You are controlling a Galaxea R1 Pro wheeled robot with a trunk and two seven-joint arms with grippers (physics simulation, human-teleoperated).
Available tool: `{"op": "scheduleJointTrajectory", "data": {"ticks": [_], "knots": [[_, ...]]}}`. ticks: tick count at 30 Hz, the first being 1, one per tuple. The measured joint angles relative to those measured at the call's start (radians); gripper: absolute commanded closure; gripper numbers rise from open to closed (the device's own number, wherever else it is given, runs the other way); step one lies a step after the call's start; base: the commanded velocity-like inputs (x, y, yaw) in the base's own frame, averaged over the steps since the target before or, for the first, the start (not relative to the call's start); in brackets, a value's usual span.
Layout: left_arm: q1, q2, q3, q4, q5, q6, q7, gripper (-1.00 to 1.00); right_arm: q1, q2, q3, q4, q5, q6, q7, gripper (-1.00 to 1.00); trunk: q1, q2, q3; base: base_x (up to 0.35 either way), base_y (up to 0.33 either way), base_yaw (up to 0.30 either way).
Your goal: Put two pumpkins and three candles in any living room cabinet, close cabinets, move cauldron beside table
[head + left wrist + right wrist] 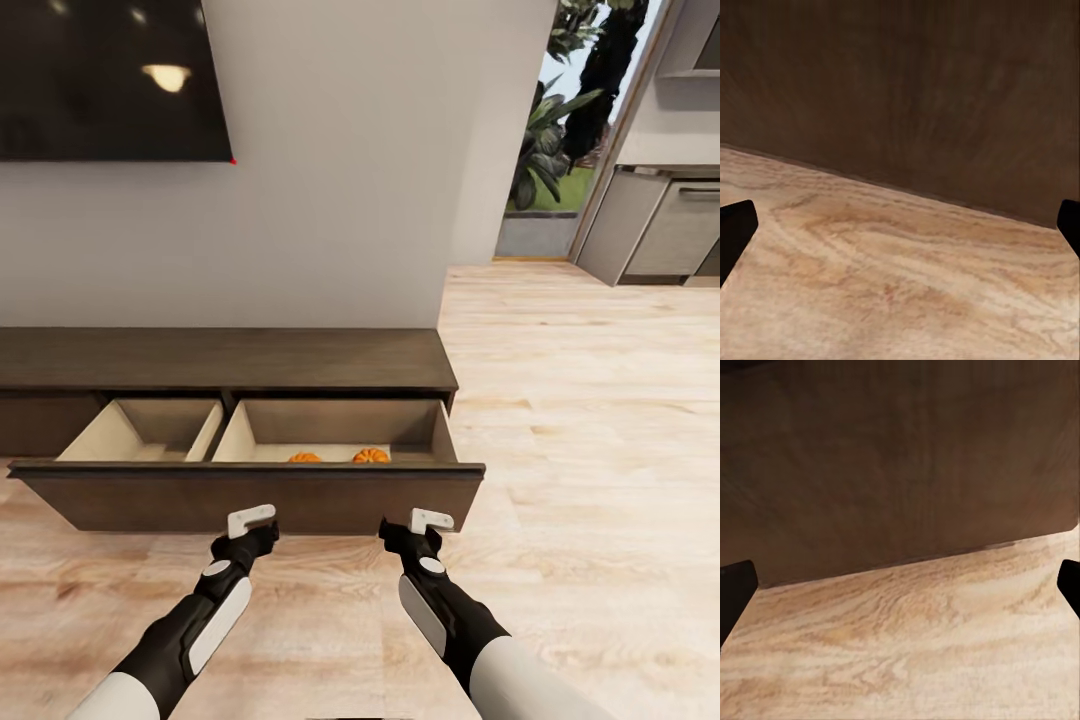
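The long dark-brown cabinet point(220, 358) stands against the wall with its wide drawer pulled out. Two orange pumpkins point(305, 458) point(371, 456) lie in the drawer's right compartment, half hidden behind the dark drawer front point(250, 497). What I can see of the left compartment point(150, 430) is bare. My left gripper point(252, 520) and right gripper point(430, 520) hover just before the drawer front, both open and holding nothing. Each wrist view faces that dark front above the floor, with the left fingertips point(735, 232) and right fingertips point(735, 592) spread wide. The candles and cauldron are out of view.
A black television point(100, 80) hangs on the wall above the cabinet. Light wooden floor point(580, 420) stretches to the right toward a doorway with plants point(555, 130) and grey kitchen units point(660, 225).
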Motion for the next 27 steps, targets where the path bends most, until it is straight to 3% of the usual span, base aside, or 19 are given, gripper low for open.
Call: {"op": "scheduleJointTrajectory", "data": {"ticks": [3,7,24,27], "knots": [[0.0,0.0,-0.003,0.0,-0.033,0.0,0.0,-1.0,0.0,0.0,0.001,0.0,0.0,0.0,0.0,-1.0,0.0,0.0,0.0,0.293,0.0,0.0],[0.0,0.0,-0.006,0.0,-0.046,-0.001,0.0,-1.0,0.0,0.0,0.001,0.0,0.0,0.0,0.0,-1.0,0.0,0.0,0.0,0.286,0.0,0.0],[0.002,0.0,-0.006,0.0,-0.05,-0.004,0.001,-1.0,0.0,0.0,0.0,0.0,0.0,0.0,0.0,-1.0,0.0,0.0,0.0,0.076,0.0,0.0],[0.002,0.0,-0.006,0.0,-0.05,-0.004,0.001,-1.0,0.0,0.0,0.0,0.0,0.0,0.0,0.0,-1.0,0.011,-0.021,-0.009,0.003,0.0,0.0]]}}
